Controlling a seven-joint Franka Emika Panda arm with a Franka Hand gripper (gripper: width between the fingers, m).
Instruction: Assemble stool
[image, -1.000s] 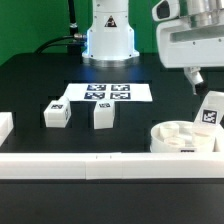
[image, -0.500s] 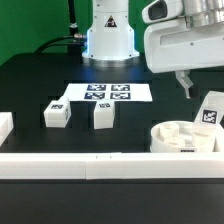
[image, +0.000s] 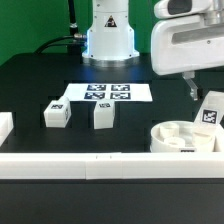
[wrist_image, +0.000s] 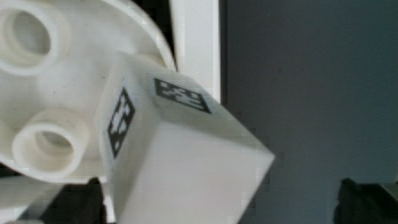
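The round white seat lies at the exterior view's right by the front rail, and its sockets show in the wrist view. One tagged leg stands tilted on the seat and looks large in the wrist view. Two more legs stand on the black table at the left. My gripper hangs just above the leg on the seat. It is open and does not touch the leg. In the wrist view the gripper has dark fingertips far apart on either side of the leg.
The marker board lies at the middle back, in front of the robot base. A long white rail runs along the front edge and shows in the wrist view. A white block sits at the far left.
My gripper has turned in place over the leg on the seat. The seat and legs have not moved.
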